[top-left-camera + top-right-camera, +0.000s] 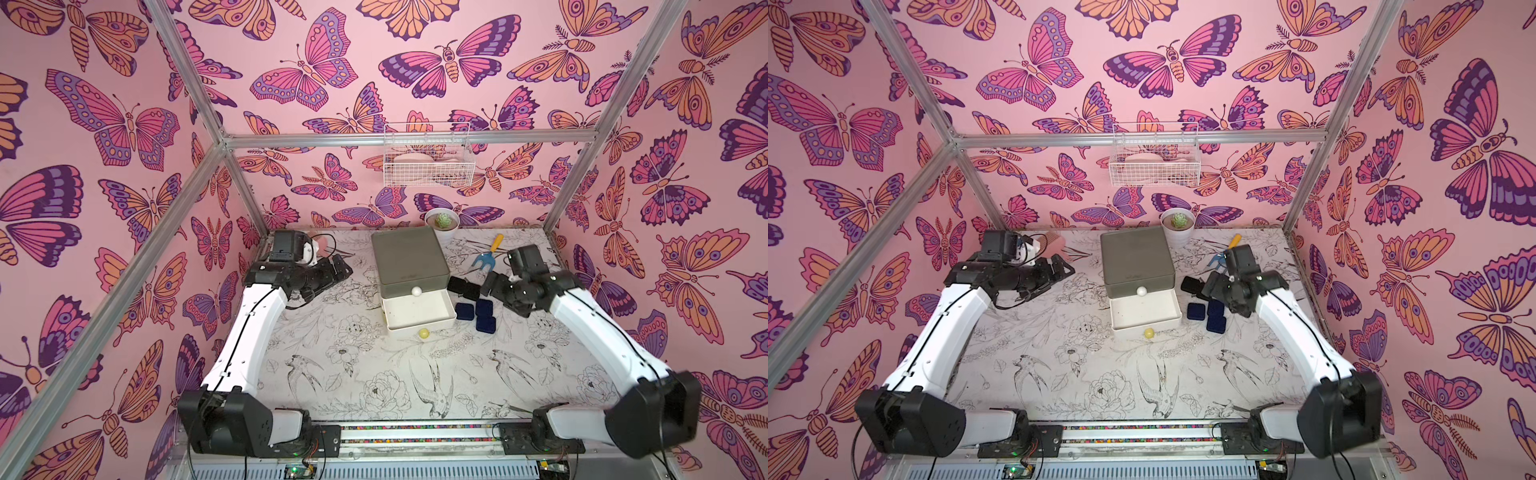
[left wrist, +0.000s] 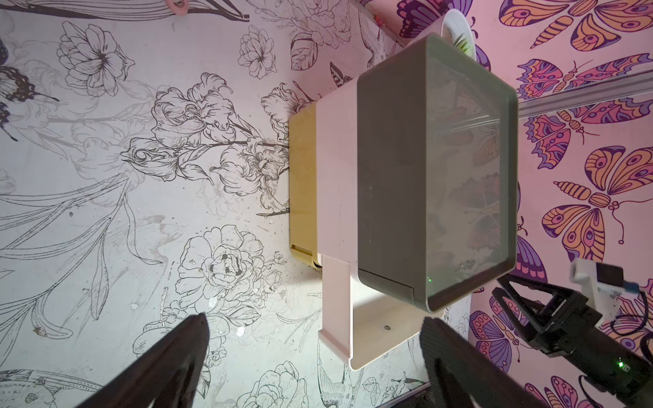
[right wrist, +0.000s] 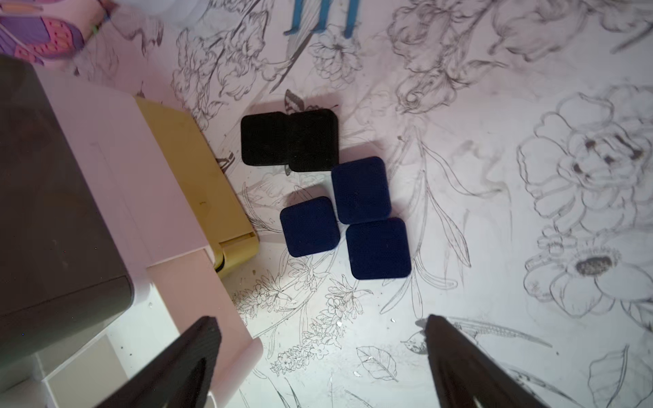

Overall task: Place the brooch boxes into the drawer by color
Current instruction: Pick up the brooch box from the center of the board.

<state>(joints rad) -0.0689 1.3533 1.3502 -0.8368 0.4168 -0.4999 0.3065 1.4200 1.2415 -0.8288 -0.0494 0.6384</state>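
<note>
Right wrist view: three navy boxes and two black boxes lie just beside the drawer chest, its white drawer open and seemingly bare. Left gripper and right gripper are spread and empty, so at least five boxes remain.

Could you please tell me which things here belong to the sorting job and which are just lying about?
Job: three navy brooch boxes; two black brooch boxes; drawer chest, its white middle drawer pulled open.
Lying about: blue-and-yellow garden fork; potted succulent; white wire basket.
</note>
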